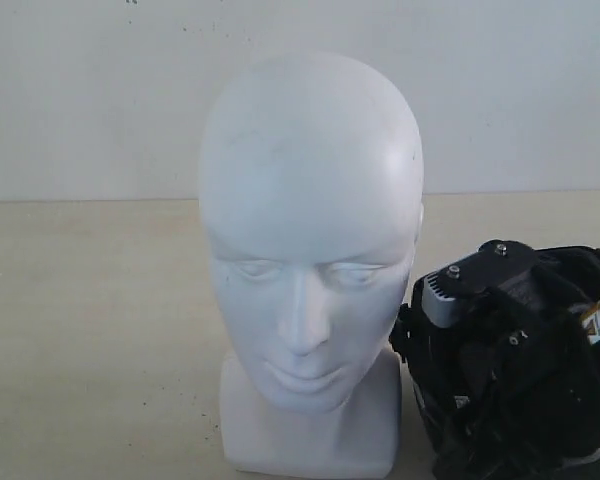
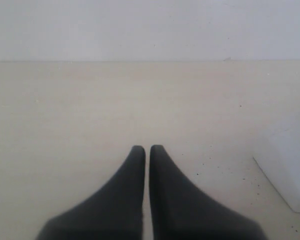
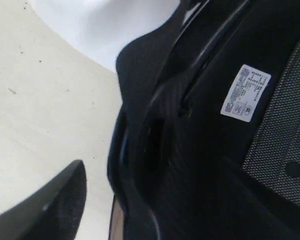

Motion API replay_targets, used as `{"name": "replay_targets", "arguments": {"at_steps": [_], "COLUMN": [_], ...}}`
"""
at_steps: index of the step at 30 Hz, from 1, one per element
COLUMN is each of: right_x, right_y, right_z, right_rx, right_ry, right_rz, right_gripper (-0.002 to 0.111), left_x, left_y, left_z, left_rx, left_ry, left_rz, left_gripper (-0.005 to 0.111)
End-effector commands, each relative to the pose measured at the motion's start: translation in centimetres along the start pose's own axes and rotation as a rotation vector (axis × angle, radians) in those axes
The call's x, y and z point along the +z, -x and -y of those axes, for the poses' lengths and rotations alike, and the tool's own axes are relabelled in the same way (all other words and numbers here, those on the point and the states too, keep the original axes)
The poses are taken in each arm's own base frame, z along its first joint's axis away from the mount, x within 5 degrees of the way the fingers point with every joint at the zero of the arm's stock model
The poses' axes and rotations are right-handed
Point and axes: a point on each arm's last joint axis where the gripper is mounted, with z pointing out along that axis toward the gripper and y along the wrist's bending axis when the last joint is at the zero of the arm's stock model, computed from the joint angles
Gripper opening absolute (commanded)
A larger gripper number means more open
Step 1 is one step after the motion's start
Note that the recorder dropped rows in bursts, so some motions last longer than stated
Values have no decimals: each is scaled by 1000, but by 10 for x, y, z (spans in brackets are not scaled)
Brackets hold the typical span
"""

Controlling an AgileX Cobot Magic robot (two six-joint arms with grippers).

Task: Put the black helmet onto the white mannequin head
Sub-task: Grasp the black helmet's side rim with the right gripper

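exterior view shows a smooth, rounded, bald white mannequin head (image 1: 310, 200).

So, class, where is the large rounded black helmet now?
The large rounded black helmet fills the right wrist view, close beside the smooth white mannequin head, at the exterior view's lower right.

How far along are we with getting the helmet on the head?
Nothing finished: the head is bare. In hand: the right fingers stand open at the helmet rim, one outside the shell, not gripping. The left fingers sit shut over the table. Still to do: grip, lift, lower it onto the head.
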Motion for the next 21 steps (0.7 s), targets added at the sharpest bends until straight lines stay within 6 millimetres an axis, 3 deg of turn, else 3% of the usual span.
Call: {"name": "replay_targets", "arguments": {"at_steps": [1,9,12,17,21], "right_x": [17,34,36,36,36], "right_y": [1,4,4,3,3], "right_z": [3,8,10,10,9], "right_rx": [38,74,90,75,84], "right_ry": [2,-21,-39,-41,-35], "right_rz": [-26,-55,-54,-65,-67], "right_gripper": [67,64,44,0,0], "left_x": [0,0,0,0,0], "left_y": [-1,-1,-1,-1,-1], "left_z": [0,0,0,0,0], "left_rx": [3,3,3,3,3], "left_ry": [-4,-4,-4,-4,-4], "left_rz": [-2,-2,-2,-2,-2], "left_gripper": [4,4,4,4,4]}}
